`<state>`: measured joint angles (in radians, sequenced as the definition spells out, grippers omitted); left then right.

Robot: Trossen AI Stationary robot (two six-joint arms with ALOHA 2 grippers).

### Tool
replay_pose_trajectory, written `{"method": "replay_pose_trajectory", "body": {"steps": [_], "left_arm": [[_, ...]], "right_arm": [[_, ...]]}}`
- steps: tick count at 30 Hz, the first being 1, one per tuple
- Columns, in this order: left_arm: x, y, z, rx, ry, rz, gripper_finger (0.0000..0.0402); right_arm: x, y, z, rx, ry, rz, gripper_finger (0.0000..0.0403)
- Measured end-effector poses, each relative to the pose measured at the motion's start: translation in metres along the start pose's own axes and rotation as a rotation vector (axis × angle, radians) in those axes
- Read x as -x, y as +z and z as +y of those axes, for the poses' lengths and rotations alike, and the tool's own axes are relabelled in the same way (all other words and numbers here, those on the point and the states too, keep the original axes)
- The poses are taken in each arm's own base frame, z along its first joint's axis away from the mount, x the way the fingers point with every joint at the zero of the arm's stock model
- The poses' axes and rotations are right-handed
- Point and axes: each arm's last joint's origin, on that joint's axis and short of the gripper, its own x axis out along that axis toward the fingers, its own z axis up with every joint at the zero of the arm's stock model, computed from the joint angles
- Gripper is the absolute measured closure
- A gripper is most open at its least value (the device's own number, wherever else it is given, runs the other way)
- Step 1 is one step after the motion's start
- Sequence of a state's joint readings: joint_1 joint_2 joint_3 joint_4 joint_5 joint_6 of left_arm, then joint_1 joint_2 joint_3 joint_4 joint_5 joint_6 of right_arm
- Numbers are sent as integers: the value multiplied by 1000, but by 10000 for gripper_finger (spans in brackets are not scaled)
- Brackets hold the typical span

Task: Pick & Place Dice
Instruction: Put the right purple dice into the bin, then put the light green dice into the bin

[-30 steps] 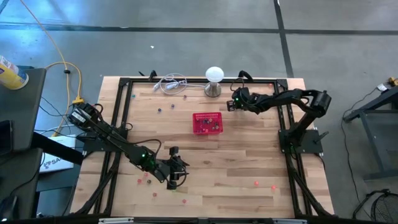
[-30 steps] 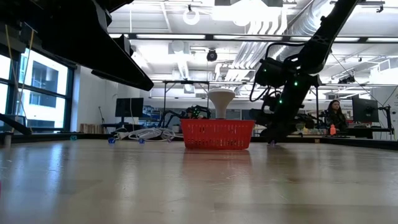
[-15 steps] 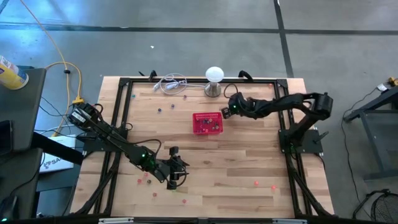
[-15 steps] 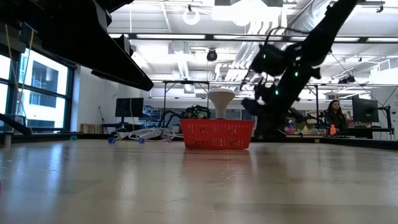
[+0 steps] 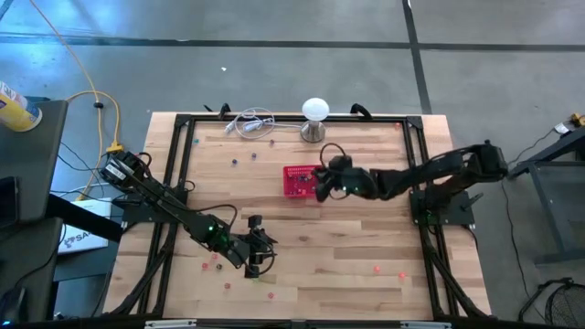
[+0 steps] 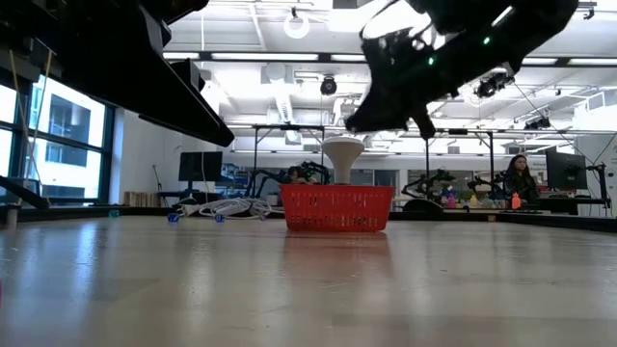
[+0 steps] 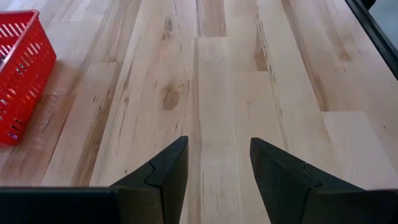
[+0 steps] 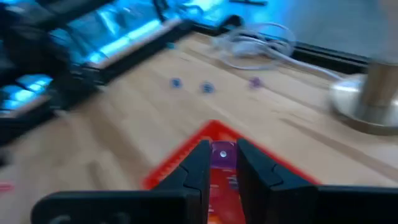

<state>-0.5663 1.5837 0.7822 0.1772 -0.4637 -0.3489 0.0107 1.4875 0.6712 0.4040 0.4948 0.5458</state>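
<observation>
The red mesh basket (image 5: 302, 181) stands mid-table with several dice inside. More dice lie loose on the wood, some far left (image 5: 234, 163) and some near right (image 5: 377, 269). My right gripper (image 5: 320, 183) hangs over the basket's right edge, shut on a small purple die (image 8: 222, 155). My left gripper (image 5: 259, 258) stays low near the table's near-left part, open, with only bare wood between its fingers (image 7: 217, 158). My right gripper pinches the purple die (image 8: 222, 151) between its two fingers (image 8: 200, 163). They reach in from the table's right, slanting a little downward. The die is lifted clear, above a corner of the basket (image 8: 208, 132).
A white ball-shaped lamp (image 5: 314, 115) on a metal base and a coiled white cable (image 5: 251, 123) sit at the far edge. A black frame (image 5: 183, 146) runs round the tabletop. Bare wood lies between the basket and my left gripper.
My right arm has swung from beside the lamp at the far right toward the near edge and the table's left, rising as it went. Its gripper now hangs over the basket's right edge.
</observation>
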Motion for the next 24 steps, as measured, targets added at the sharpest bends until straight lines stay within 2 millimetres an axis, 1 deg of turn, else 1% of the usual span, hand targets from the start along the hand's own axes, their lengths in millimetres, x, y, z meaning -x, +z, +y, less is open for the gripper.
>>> {"method": "replay_pose_trajectory", "body": {"steps": [2,5,11,15,21,23,24], "left_arm": [[0,0,0,4,0,-1,237],[0,0,0,12,0,-2,237],[0,0,0,13,-1,-3,237],[0,0,0,13,0,-3,237],[0,0,0,13,0,-3,237],[0,0,0,13,0,-2,237],[0,0,0,19,-7,2,237]], "right_arm": [[2,-8,10,6,25,-14,359],[2,-20,17,29,3,-10,355],[-7,-36,18,56,-15,14,328],[-12,-38,17,44,-6,0,301],[-14,-38,16,47,38,27,241],[-14,-35,19,38,76,5,223],[-13,-32,22,34,124,-11,217]]}}
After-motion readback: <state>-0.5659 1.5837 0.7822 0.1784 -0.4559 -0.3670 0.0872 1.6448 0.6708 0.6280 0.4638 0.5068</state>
